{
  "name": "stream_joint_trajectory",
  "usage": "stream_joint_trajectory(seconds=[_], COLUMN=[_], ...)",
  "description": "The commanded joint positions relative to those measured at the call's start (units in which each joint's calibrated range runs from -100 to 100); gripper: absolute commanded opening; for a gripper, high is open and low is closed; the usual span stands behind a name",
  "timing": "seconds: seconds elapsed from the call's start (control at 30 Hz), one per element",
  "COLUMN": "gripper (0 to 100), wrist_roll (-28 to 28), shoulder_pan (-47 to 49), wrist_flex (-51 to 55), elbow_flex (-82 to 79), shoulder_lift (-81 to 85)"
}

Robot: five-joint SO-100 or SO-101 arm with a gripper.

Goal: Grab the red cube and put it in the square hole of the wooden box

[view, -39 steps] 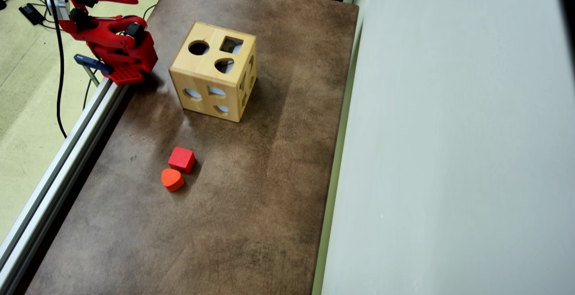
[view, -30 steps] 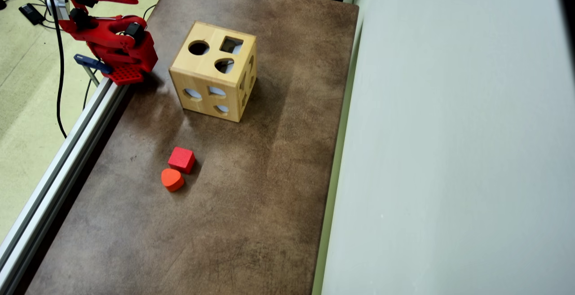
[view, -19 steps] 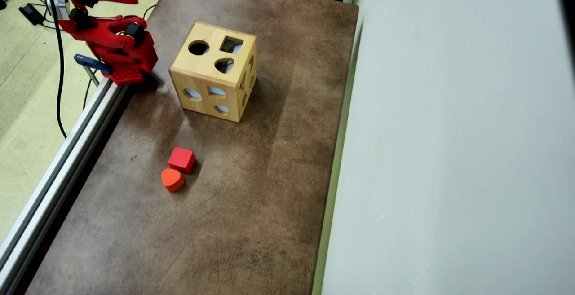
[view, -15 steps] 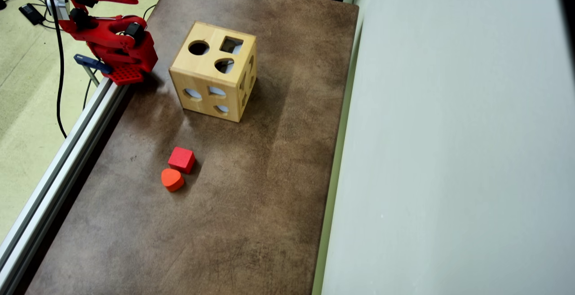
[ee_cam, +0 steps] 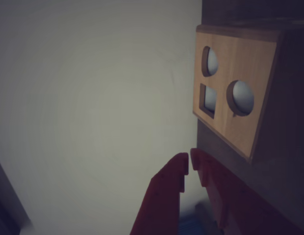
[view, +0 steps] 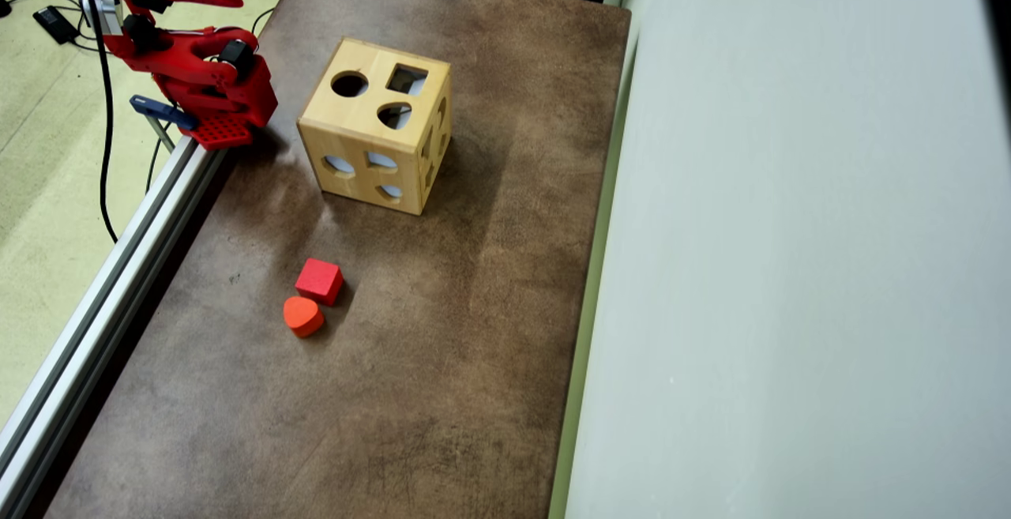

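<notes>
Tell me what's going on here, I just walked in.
A red robot arm sits folded at the table's far left corner in the overhead view, handling nothing. Its gripper is shut and empty, pointing past the wooden box. The red cube lies on the table beside an orange heart-shaped block, not yet picked up.

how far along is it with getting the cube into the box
Nothing looks done yet. The small matte red cube sits on the brown table beside an orange-red heart-shaped block, apart from the light wooden shape-sorter box. The red gripper is shut and empty in the wrist view. Reaching, grasping and inserting through the top square hole all remain.
</notes>
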State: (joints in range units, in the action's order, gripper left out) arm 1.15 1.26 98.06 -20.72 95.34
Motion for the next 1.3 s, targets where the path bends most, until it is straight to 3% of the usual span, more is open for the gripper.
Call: stream_joint_trajectory(seconds=[0.0, 0.17, 0.37, 0.57, 0.73, 1.0, 1.13, 1.27], gripper=[2, 2, 2, 2, 2, 2, 2, 2], wrist_roll=[0.20, 0.24, 0.29, 0.93, 9.91, 26.28, 30.96, 32.04], shoulder_pan=[-0.29, -0.44, -2.22, -22.13, -35.21, -43.61, -44.35, -44.35], wrist_flex=[-0.56, -0.64, -0.48, -0.48, -0.56, -0.64, -3.21, -11.49], elbow_flex=[0.33, 4.62, 21.71, 30.74, 30.11, 29.85, 29.85, 29.85], shoulder_lift=[-2.47, -16.06, -39.08, -58.18, -69.39, -86.12, -94.28, -100.05])
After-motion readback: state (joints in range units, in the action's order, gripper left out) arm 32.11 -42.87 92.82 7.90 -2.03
